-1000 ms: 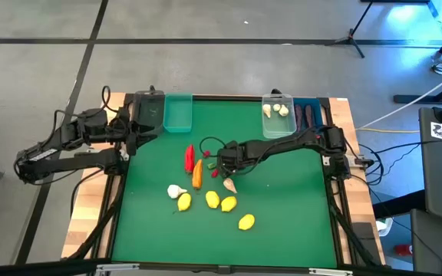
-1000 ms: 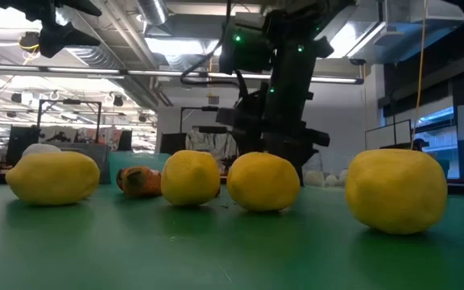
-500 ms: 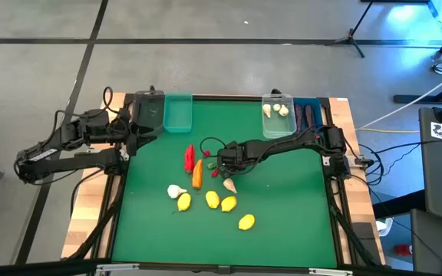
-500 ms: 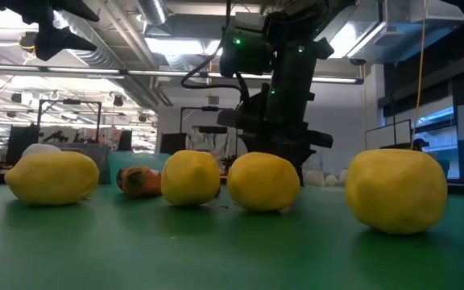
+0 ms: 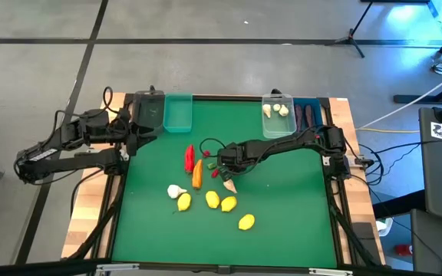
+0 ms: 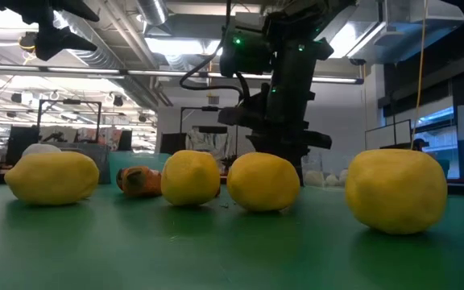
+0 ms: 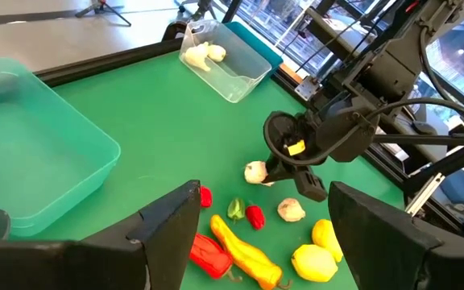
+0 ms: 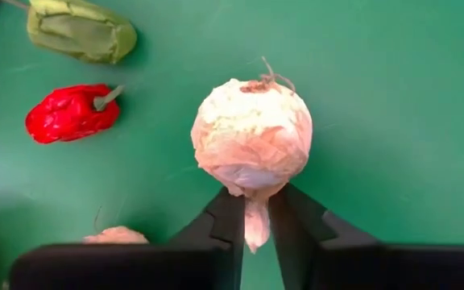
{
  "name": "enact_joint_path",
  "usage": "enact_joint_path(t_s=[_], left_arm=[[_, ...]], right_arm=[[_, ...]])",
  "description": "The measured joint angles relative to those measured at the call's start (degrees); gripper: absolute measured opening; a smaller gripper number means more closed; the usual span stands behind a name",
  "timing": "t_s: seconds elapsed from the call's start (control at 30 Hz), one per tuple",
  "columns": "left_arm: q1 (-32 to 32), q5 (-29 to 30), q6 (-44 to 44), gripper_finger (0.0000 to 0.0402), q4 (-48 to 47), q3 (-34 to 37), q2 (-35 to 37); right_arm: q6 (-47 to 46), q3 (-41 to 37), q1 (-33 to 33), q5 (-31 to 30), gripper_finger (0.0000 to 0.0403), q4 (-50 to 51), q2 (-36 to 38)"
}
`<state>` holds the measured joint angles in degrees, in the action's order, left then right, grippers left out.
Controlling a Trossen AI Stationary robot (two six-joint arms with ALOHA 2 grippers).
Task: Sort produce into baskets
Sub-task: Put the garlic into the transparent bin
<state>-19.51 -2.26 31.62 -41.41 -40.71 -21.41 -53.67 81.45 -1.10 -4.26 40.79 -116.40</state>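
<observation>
A white garlic bulb (image 8: 252,137) lies on the green mat near the table's middle, and my right gripper (image 8: 254,201) is shut on it. In the high view this gripper (image 5: 221,163) stands beside a red pepper (image 5: 189,158) and an orange carrot (image 5: 197,173). Small red and green pieces (image 8: 71,113) lie close by. My left gripper (image 7: 264,242) hangs open at the far left by the dark basket (image 5: 148,111) and teal basket (image 5: 178,113). Several lemons (image 5: 212,200) and two more garlic bulbs (image 5: 175,191) lie nearer the front. My right gripper pinches the garlic bulb's thin stem tip (image 8: 255,229) between its two fingers (image 8: 230,211). The fingers come from above, slanting down. The round body sticks out beyond the fingertips, root end away from the gripper, and seems to rest on the mat.
A clear basket (image 5: 277,115) holding garlic and a blue basket (image 5: 309,115) holding dark eggplants stand at the far right. Another garlic bulb (image 5: 229,185) lies just in front of the right gripper. The mat's right half has free room.
My right gripper has shut its fingers on the garlic bulb's stem while staying where it was. Nothing on the mat has moved.
</observation>
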Motion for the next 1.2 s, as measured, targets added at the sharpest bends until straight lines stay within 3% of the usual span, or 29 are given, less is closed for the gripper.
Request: enact_joint_path(t_s=[0.27,0.5,0.9,1.2], left_arm=[[0.0,0.0,0.0,0.0267,0.0,0.0,0.0],[0.0,0.0,-0.2,0.0267,0.0,0.0,0.0],[0.0,1.4,-0.5,0.0267,0.0,0.0,0.0],[0.0,2.7,-0.5,0.0267,0.0,0.0,0.0]], right_arm=[[2.1,0.0,0.5,2.1,0.0047,0.0,1.3],[5.9,0.0,3.8,1.7,0.0046,2.6,7.7],[12.9,0.0,13.5,-5.9,0.0046,13.2,19.8],[15.5,0.0,19.4,-13.3,0.0046,26.7,22.3]])
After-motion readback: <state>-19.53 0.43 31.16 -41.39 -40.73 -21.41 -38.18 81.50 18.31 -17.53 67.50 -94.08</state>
